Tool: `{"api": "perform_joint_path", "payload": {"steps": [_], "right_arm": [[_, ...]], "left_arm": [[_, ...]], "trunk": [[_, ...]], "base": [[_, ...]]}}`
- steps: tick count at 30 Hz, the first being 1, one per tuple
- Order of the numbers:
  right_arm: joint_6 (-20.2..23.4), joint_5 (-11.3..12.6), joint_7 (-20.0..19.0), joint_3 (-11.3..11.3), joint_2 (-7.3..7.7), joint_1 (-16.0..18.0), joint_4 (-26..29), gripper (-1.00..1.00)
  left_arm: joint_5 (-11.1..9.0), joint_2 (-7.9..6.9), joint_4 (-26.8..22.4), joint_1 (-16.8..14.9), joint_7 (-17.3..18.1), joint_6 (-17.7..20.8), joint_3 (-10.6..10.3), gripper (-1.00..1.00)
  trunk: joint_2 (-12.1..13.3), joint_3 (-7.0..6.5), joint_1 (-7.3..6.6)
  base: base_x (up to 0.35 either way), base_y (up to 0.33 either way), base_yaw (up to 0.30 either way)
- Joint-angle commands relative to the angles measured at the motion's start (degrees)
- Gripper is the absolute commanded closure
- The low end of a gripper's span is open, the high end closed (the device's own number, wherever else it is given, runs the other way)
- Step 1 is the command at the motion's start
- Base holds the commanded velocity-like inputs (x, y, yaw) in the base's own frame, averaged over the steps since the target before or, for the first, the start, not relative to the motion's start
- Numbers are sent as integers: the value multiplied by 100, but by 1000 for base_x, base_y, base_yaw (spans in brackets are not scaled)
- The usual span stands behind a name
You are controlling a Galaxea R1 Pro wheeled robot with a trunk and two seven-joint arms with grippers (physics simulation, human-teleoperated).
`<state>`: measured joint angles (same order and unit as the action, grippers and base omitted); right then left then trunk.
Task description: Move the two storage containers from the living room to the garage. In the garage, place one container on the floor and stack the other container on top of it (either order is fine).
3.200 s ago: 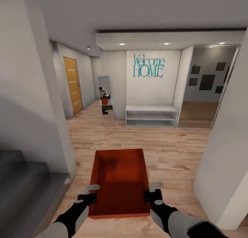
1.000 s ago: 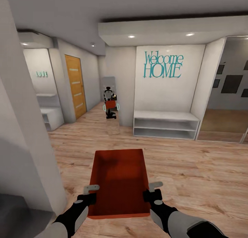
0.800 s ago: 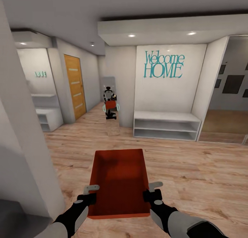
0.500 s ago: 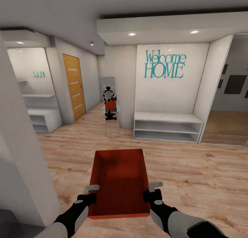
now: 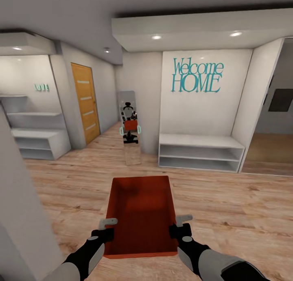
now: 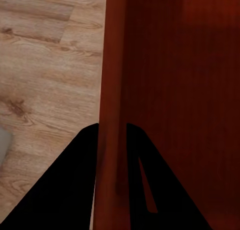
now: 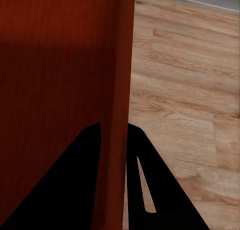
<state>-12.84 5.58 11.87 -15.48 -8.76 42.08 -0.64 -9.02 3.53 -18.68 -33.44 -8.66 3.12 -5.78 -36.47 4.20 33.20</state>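
Note:
I carry one orange-red topless storage container [image 5: 140, 216] in front of me, above a light wood plank floor [image 5: 228, 207]. My left gripper [image 5: 109, 228] is shut on its left wall and my right gripper [image 5: 179, 225] is shut on its right wall. In the left wrist view the container wall [image 6: 112, 110] runs between the two dark fingers [image 6: 65, 190]. In the right wrist view the wall [image 7: 120, 105] sits the same way between the fingers [image 7: 150, 190]. The bin is empty inside.
Ahead stands a white low shelf bench [image 5: 200, 151] under a teal "Welcome HOME" sign [image 5: 197, 75]. A tall mirror [image 5: 130, 132] reflects me. A tan wooden door [image 5: 85, 102] is at the left, white shelves [image 5: 34, 136] further left, a grey wall corner [image 5: 20, 216] close by.
The camera has moved forward past the left wall corner, revealing the left alcove with white shelves. The container and both grippers keep the same hold.

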Motion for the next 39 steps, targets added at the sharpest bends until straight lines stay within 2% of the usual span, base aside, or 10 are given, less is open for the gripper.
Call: {"api": "perform_joint_path", "payload": {"steps": [1,39], "right_arm": [[0,-1,-35,239,-3,2,-13,100],[3,3,-36,239,-12,3,-15,100]], "left_arm": [[58,-22,-30,-5,-83,-110,60,100],[58,-27,-30,-5,-83,-110,55,100]], "trunk": [[-9,10,5],[-9,10,5]], "base": [[323,0,0],[323,0,0]]}}
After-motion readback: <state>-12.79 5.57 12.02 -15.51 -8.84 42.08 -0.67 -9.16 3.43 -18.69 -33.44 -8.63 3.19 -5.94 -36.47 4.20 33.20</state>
